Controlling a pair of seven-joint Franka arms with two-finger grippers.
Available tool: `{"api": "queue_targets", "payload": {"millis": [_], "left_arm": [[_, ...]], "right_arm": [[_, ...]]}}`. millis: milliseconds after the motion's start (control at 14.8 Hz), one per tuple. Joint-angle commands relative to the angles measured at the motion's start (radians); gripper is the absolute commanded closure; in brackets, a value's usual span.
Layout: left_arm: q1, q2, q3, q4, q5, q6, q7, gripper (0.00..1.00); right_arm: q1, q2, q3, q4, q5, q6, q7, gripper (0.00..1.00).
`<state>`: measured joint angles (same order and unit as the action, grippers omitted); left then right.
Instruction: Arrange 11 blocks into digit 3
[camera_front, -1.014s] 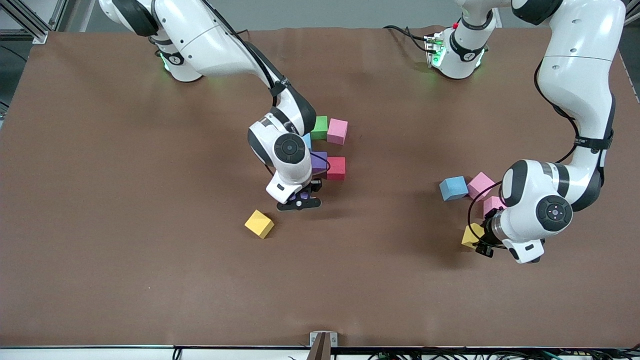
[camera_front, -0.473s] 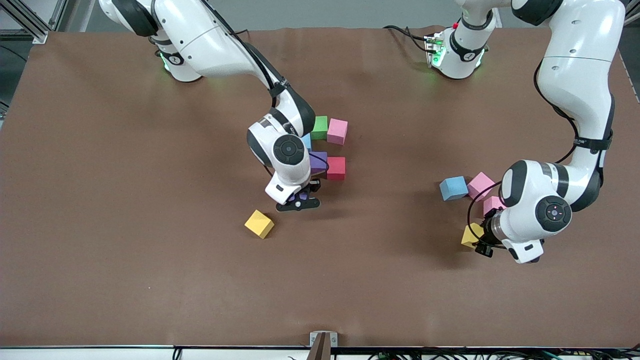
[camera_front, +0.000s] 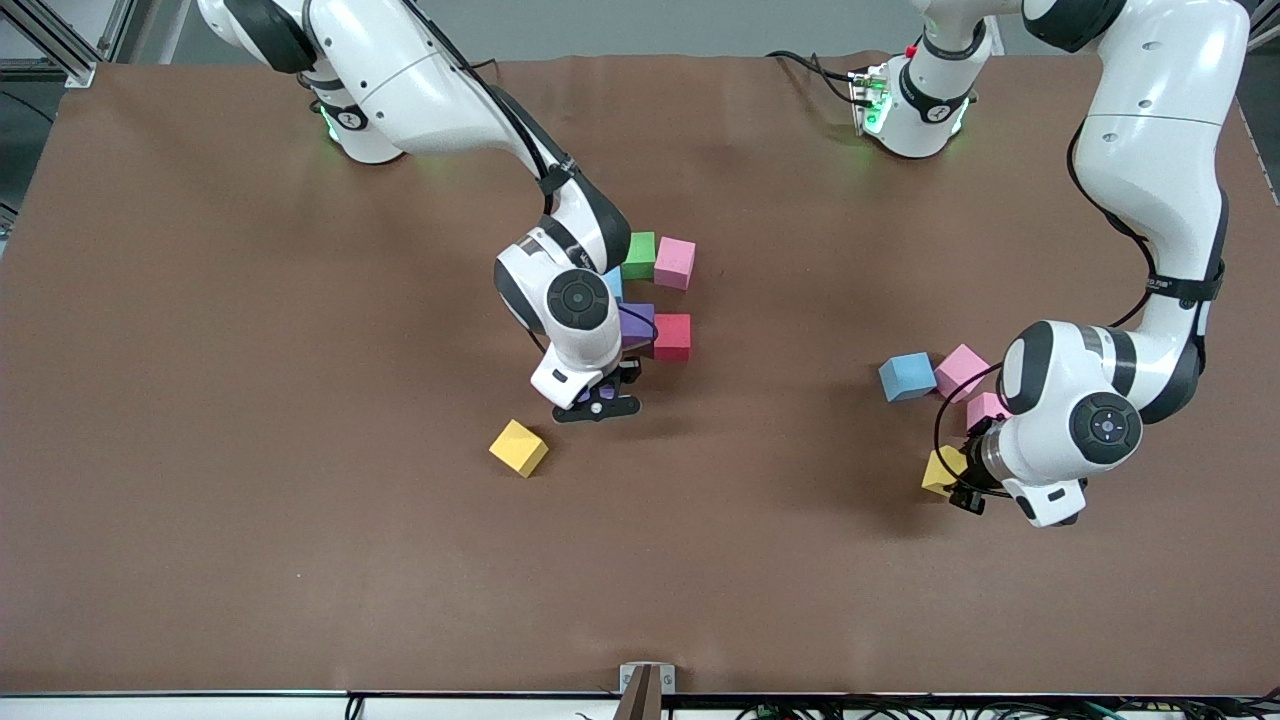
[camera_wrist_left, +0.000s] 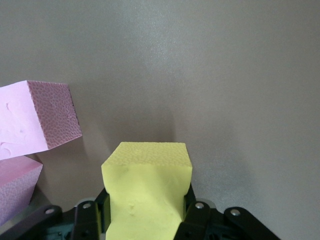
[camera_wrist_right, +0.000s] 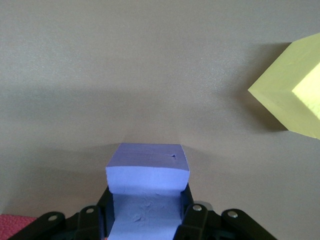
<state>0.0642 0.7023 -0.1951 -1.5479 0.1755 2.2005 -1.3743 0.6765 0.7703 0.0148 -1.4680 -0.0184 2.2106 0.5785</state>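
High front camera faces both arms; wrist cameras look closely at the table (camera_front: 200, 400)

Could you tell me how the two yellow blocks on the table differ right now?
The yellow block at the left arm's end is clamped in the left gripper, beside two pink blocks. The other yellow block lies free, alone, turned diagonally, near the right gripper, which holds a purple block. Both look like same-sized foam cubes.

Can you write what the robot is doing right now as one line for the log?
left gripper: shut on yellow block | right gripper: shut on purple block | digit 3: unfinished
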Motion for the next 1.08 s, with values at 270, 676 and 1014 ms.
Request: {"api": "queue_targets", "payload": {"millis": [270, 676, 1014], "left_arm": [[-0.001, 0.003, -0.001, 0.008, 0.018, -0.002, 0.0, 0.69], [-0.03, -0.009, -0.039, 0.009, 0.013, -0.004, -0.148, 0.68], [-0.176, -0.006, -0.04, 0.038, 0.019, -0.004, -0.467, 0.68]], "right_arm": [[-0.012, -0.011, 0.001, -0.015, -0.009, -0.003, -0.022, 0.0], [-0.034, -0.052, 0.002, 0.006, 0.006, -0.063, -0.02, 0.0], [-0.129, -0.193, 0.002, -0.017, 0.014, -0.218, -0.002, 0.0]]}}
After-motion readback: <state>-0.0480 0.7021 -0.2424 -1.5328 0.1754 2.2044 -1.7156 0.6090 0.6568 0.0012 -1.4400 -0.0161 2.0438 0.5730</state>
